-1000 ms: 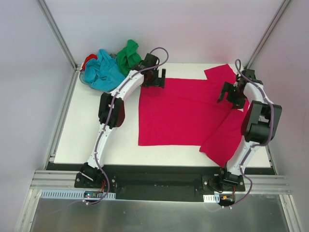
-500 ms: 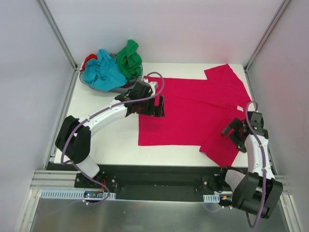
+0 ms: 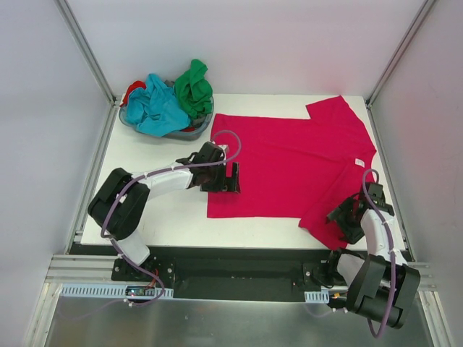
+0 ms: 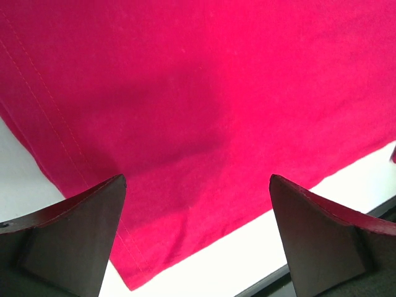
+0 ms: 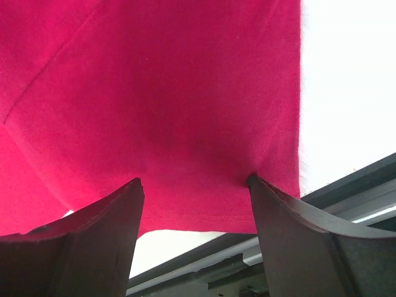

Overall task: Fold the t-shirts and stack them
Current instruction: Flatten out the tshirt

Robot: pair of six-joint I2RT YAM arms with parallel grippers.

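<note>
A crimson-pink t-shirt lies spread flat on the white table. My left gripper is open, low over the shirt's left edge near its front left corner; the left wrist view shows the hem between the wide-apart fingers. My right gripper is open over the near right sleeve; in the right wrist view its fingertips rest on the sleeve cloth by the hem. Turquoise-blue, green and partly hidden red t-shirts are heaped at the back left.
A small grey basket holds the heap of shirts at the back left corner. The table's black front edge runs just below the shirt. Metal frame posts stand at both back corners.
Both arms have drawn back toward the near edge. The left gripper went from the shirt's far left corner to its left edge; the right gripper went from the collar side to the near sleeve.
</note>
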